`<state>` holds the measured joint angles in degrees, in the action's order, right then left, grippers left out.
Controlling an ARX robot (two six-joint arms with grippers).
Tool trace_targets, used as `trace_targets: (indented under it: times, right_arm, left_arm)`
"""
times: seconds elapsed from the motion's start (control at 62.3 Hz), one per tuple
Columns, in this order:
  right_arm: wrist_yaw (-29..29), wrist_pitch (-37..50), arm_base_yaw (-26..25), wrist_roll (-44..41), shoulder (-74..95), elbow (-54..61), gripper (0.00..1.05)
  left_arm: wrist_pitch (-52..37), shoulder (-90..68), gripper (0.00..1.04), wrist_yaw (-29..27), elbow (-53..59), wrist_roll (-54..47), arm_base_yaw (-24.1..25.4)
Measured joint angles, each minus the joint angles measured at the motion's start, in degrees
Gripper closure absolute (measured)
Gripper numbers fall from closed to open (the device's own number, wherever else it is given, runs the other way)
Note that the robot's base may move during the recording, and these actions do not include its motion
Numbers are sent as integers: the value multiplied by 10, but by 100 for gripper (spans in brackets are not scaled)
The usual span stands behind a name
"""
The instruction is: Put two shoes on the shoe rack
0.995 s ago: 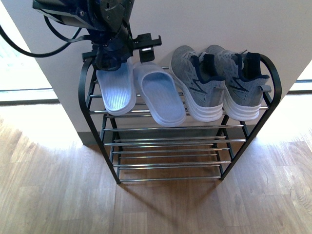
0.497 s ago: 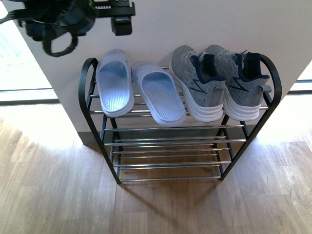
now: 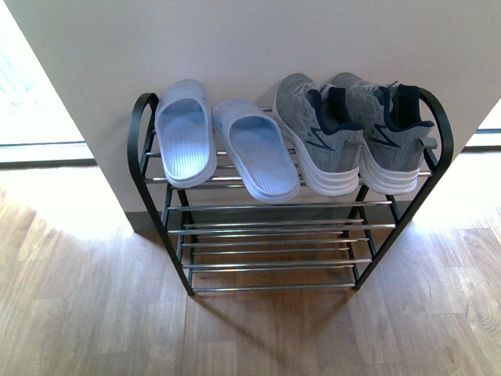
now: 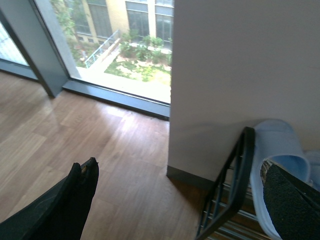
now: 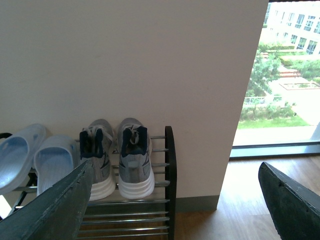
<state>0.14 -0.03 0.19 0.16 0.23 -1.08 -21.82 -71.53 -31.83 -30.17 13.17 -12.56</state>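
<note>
All the shoes rest on the top tier of the shoe rack [image 3: 290, 205]. Two pale blue slides [image 3: 185, 133] [image 3: 257, 149] lie on its left half. Two grey sneakers [image 3: 322, 133] [image 3: 385, 131] stand on its right half, heels toward the camera. Neither arm shows in the front view. My left gripper [image 4: 179, 167] hangs open and empty off the rack's left end, beside the black side frame [image 4: 236, 180] and the outer slide [image 4: 280, 142]. My right gripper [image 5: 175, 167] is open and empty, held back from the rack's right end, facing the sneakers [image 5: 134, 160].
The rack stands against a pale wall [image 3: 250, 39] on a wooden floor [image 3: 250, 337]. Its lower tiers [image 3: 270, 254] hold nothing. Floor-height windows [image 4: 125, 30] [image 5: 285, 80] flank the wall on both sides.
The left arm, which was over the left slide a second ago, lifted away up and to the left and has left the front view. The shoes have not moved.
</note>
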Motion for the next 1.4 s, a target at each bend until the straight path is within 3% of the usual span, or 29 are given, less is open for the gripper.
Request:
trace_targets:
  times: [0.048,0.112,0.176,0.578,0.706,1.011,1.396]
  right_arm:
    - [0,0,0,0,0,0,9]
    - [0,0,0,0,0,0,9]
    - [0,0,0,0,0,0,9]
    - [0,0,0,0,0,0,9]
    - [0,0,0,0,0,0,9]
    - [0,0,0,0,0,0,9]
    - [0,0,0,0,0,0,9]
  left_arm:
    - [7,28,10,-1,15,-3,4]
    - [-158,29,24,155,74,-63,33]
    - [-245,40,37,228,120,-93,45]
    - [-238,173,103,289,221,-123,88]
    - [-212,220,104,314,241,-126,122]
    - [-184,298,104,318,290,-126,123]
    - [-48,447,104,318,294,-126,123]
